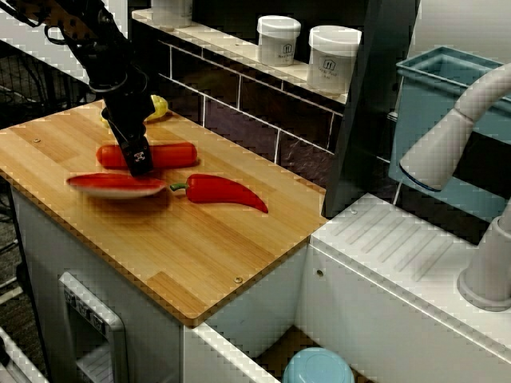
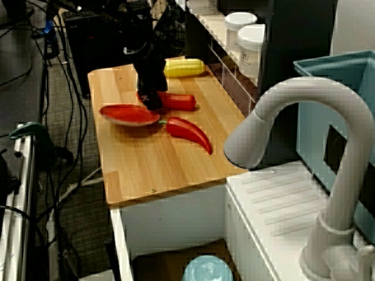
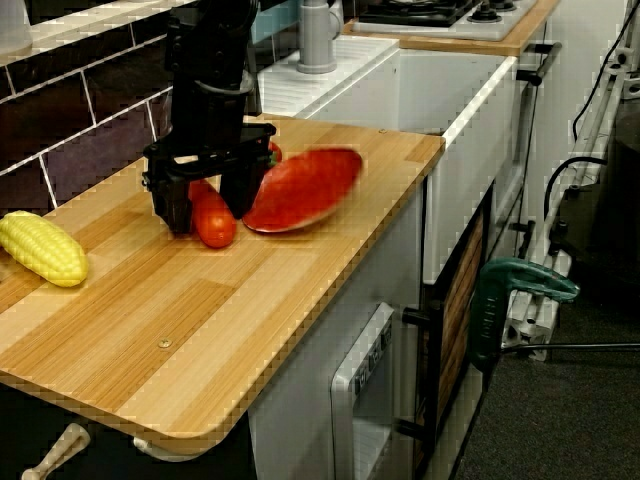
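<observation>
Straddling red sausage (image 3: 213,222) with spread fingers (image 3: 170,205), red plate (image 3: 305,185) just beside, pepper (image 1: 223,191) near

The arm (image 1: 100,56) is all black. Its gripper (image 3: 203,203) has two thick black fingers (image 3: 170,205). One finger bears a small white mark (image 1: 140,155).

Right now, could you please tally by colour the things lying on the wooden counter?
Red: 3 (sausage, plate, chilli pepper)
Yellow: 1 (corn cob)
Total: 4
</observation>
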Available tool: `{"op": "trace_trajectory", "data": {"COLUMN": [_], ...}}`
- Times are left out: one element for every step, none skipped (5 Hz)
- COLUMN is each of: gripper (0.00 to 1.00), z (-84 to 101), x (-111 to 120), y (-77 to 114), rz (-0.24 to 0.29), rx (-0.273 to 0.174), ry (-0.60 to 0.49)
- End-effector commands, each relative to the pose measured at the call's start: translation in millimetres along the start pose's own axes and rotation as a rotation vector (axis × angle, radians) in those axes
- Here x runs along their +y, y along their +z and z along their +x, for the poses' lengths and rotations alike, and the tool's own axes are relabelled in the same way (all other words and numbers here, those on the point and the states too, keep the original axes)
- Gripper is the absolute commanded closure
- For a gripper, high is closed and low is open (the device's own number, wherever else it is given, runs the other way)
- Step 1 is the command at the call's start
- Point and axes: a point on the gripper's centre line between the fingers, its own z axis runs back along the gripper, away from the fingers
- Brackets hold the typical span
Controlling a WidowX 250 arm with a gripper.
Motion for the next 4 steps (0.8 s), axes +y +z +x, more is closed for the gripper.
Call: {"op": "trace_trajectory", "data": {"gripper": [1.00,1.00,1.00,1.00], "z": [9.2,8.4,4.4,-1.2], "x": [18.3,26.8,36.9,44.5], "y": [20.7,33.2,52.1,64.8], "rz": [-0.002,-0.020,-0.049,-0.065], "rx": [-0.032,-0.042,-0.066,-0.077], "ry": [0.004,0.016,0.017,-0.005]}}
